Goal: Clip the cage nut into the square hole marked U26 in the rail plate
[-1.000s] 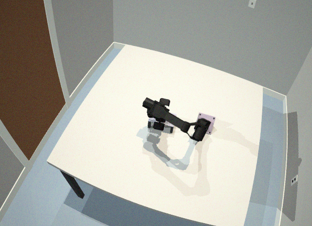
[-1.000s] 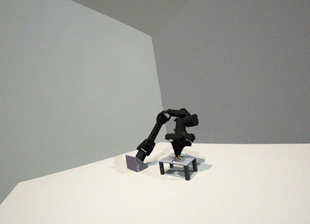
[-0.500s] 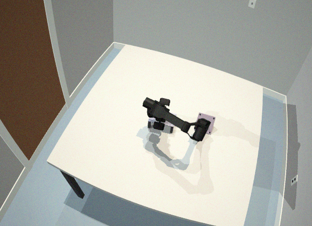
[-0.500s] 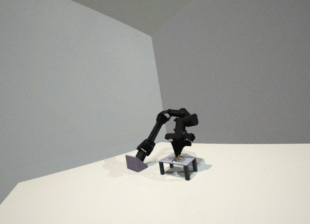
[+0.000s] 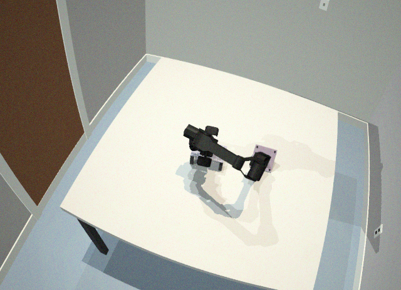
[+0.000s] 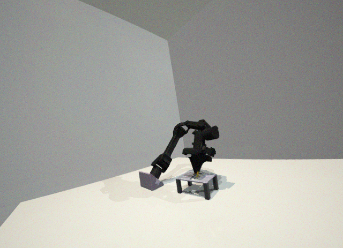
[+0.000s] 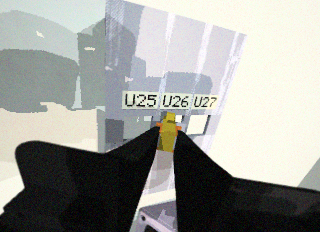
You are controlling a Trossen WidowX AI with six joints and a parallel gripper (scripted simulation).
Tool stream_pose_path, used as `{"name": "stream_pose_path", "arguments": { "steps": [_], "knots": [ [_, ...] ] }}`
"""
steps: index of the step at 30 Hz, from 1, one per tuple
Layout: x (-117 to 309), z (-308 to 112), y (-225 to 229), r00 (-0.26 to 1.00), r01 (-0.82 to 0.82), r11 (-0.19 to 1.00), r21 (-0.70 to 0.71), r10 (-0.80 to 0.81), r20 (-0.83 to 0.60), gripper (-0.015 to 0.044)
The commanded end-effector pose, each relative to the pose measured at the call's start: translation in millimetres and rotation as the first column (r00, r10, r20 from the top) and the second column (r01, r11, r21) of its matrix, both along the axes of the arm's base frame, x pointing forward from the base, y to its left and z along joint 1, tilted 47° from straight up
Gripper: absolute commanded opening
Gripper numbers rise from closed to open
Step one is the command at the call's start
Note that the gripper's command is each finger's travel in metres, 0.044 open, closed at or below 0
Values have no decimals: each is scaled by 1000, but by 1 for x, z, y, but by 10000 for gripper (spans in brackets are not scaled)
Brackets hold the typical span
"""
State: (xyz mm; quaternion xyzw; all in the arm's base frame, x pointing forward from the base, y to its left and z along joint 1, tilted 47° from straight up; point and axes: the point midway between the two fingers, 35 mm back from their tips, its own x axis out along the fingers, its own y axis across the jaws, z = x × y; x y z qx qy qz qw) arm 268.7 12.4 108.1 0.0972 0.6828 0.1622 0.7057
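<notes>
Black fingertips, nearly closed, pinch the yellow cage nut at the wrist frame's centre, below the U26 label, presumably squeezing its wings for insertion. Right of centre in the exterior view, it meets the rail plate from above.

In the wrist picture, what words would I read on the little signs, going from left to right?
U25 sign → U26 sign → U27 sign

Dark legs flank open room beneath the plate.
</notes>
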Motion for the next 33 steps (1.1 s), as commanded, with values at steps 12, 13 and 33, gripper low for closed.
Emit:
{"name": "stream_pose_path", "arguments": {
  "steps": [12,13,33],
  "knots": [
    [0,-1,1,1000,-1,1000,7,1,-3,37],
    [0,-1,1,1000,-1,1000,9,1,-3,37],
    [0,-2,0,1000,-3,999,44,3,-6,37]
  ]
}}
